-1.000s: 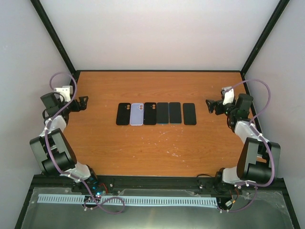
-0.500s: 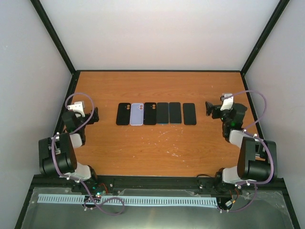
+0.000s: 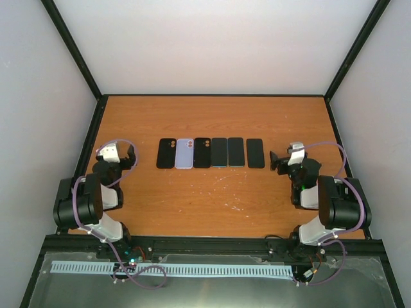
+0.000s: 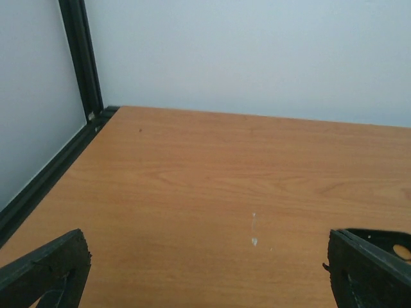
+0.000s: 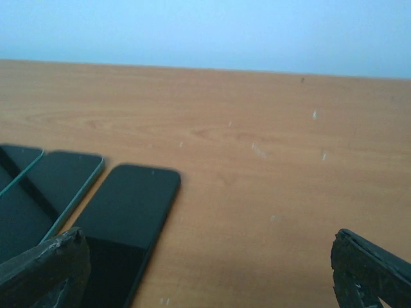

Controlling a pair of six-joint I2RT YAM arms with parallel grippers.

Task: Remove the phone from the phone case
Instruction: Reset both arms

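Six flat items are lying in a row across the middle of the desk (image 3: 212, 205), long sides just beside one another. Counting from the left, a black case (image 3: 166, 153), a lavender case (image 3: 185, 153) and a second black case (image 3: 202, 153) are lying back-up, with their camera cut-outs toward the far wall. From above it cannot be told whether a phone is sitting inside any of these three. To their right, a fourth phone (image 3: 219, 152), a fifth phone (image 3: 236, 151) and an end phone (image 3: 255, 153) are lying with dark screens facing up.

The right wrist view is showing the end phone (image 5: 128, 224) closest, black all round. Beside it the fifth phone (image 5: 48, 186) is showing a thin greenish rim around its screen. It is unclear whether that rim is the lip of a case. Only a corner of the fourth phone (image 5: 13, 160) is entering that view.

The left gripper (image 3: 128, 156) is hanging low near the left edge of the desk, well apart from the black case. Its fingers are spread wide, with only bare wood showing between them in the left wrist view (image 4: 204, 247).

The right gripper (image 3: 276, 160) is hovering near the end phone, on that phone's right. Its fingers are spread wide too (image 5: 209, 244) and are gripping nothing
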